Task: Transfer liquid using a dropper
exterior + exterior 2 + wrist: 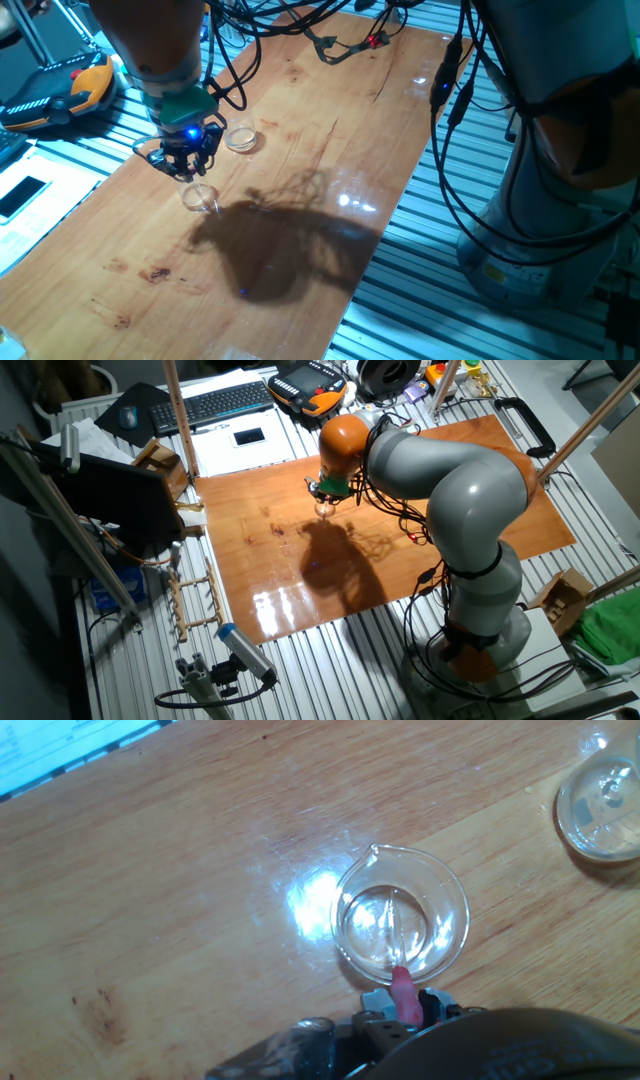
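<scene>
The dropper (401,988) hangs tip-down, its red-pink bulb pinched at the bottom of the hand view and its clear tube reaching into a small spouted glass beaker (400,915). My gripper (405,1012) is shut on the bulb, directly above the beaker. In one fixed view the gripper (188,165) hovers just over the beaker (200,197) on the wooden table (300,250). The other fixed view shows the gripper (325,498) over the same glass (323,511). The liquid is too faint to make out in the beaker. A second glass beaker (602,805) (240,138) stands nearby.
Black cables (340,45) hang from my arm above the table. An orange and black pendant (70,90) rests off the table's left side. A keyboard (215,405) and a wooden rack (195,600) sit beyond the table edges.
</scene>
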Tool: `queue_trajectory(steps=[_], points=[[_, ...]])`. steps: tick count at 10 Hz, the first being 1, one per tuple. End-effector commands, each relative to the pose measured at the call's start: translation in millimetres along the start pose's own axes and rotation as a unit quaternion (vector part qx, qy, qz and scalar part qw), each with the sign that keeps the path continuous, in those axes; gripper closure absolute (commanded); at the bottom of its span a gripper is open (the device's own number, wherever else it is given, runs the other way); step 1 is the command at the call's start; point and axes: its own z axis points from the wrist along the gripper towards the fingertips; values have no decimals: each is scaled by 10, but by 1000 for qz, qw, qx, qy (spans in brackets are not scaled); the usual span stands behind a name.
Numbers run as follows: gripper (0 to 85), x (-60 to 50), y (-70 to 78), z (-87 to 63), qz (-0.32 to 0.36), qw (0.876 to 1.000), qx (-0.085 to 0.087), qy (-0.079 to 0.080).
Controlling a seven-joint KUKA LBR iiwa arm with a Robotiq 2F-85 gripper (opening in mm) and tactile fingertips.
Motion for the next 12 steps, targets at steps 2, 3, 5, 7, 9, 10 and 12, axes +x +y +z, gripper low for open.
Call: queue_trajectory(steps=[2, 3, 5, 7, 9, 10, 12], points=[[603, -2, -1, 5, 1, 1000, 0, 0], [603, -4, 0, 8, 1, 1000, 0, 0], [607, -17, 0, 15, 2, 1000, 0, 0], [613, -28, -3, 2, 2, 1000, 2, 0], [620, -30, -5, -5, 1, 1000, 3, -1], [627, -30, -6, -7, 1, 1000, 3, -1], [630, -30, -6, -12, 1, 1000, 4, -1]])
